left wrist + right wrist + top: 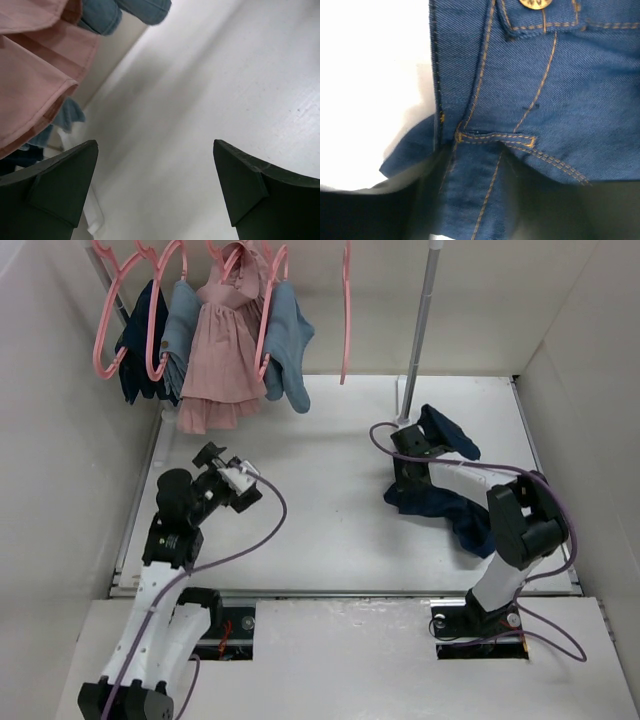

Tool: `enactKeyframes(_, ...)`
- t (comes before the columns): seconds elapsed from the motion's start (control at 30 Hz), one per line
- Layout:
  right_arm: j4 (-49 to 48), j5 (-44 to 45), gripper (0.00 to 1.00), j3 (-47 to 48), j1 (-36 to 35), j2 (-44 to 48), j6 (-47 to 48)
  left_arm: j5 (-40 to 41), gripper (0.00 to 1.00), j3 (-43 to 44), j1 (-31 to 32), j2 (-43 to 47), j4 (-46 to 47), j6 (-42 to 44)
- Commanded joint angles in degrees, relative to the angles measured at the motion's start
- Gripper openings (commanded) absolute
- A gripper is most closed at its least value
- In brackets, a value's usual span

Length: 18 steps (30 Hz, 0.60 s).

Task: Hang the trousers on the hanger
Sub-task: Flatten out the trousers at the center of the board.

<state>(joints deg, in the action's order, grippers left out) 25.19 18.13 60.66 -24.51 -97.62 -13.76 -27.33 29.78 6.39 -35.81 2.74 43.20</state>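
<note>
Fingers of your left gripper (155, 165) fill the bottom of the left wrist view, spread wide w/ nothing btwn them, only bare table (210, 100) beyond. That arm is held over the table's left side, elbow bent, wrist aimed toward the pink dress (222, 350) on the rail. Free hanger (346, 330) hangs edge-on further right, well apart from both arms.

Trousers (412, 502) lie in a crumpled heap on the table's right side, under and around your right gripper (410, 445). That arm is folded back on itself, wrist pitched down into the cloth, cam right up against the waistband near the brass button (536, 2). Dark finger shapes at the frame's bottom edge are blurred, so you can't tell if they've bitten.

Expect the denim to be floppy but fairly heavy; the legs will prob. drag and swing. Waistband is the thickest, stiffest part w/ double seams, so likely your best hold. A thin pinch of one layer could slip.
</note>
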Motion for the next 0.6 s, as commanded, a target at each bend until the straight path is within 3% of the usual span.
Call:
enactKeyframes(0.0,2.8,-1.8,0.42,2.2,-0.5,-0.5,-0.7,0.3,0.99,9.0,0.2,-5.5,-12.3,-2.9)
enactKeyframes(0.03,2.8,-2.3,0.31,2.2,-0.5,-0.5,-0.2,0.3,0.99,10.2,0.2,-8.8,-13.7,-2.9)
enactKeyframes(0.07,2.8,-2.8,0.14,2.2,-0.5,-0.5,-0.2,-1.4,0.99,11.4,0.2,-10.5,-15.2,-2.9)
enactKeyframes(0.1,2.8,-2.8,0.00,2.2,-0.5,-0.5,-0.2,-1.9,0.92,12.4,0.2,-12.0,-17.9,-2.3)
enactKeyframes(0.17,2.8,-3.5,0.00,2.2,-0.5,1.8,0.4,-3.0,0.75,14.6,0.2,-16.2,-19.9,-1.8)
enactKeyframes(0.2,2.8,-4.0,0.00,2.2,-1.2,3.0,0.4,-3.0,0.72,15.1,0.2,-17.4,-20.6,-1.8)
enactKeyframes(0.4,1.5,-3.5,0.00,2.7,-6.0,11.1,3.7,-4.0,0.70,15.8,0.2,-21.5,-20.9,-2.9)
enactKeyframes(0.53,2.6,-8.4,0.00,3.4,-3.1,12.7,2.0,-5.2,0.70,15.8,0.2,-21.5,-18.8,-3.6)
enactKeyframes(0.57,1.7,-13.2,0.00,3.4,-2.6,13.5,2.0,-5.2,0.70,15.8,0.2,-21.5,-18.8,-3.6)
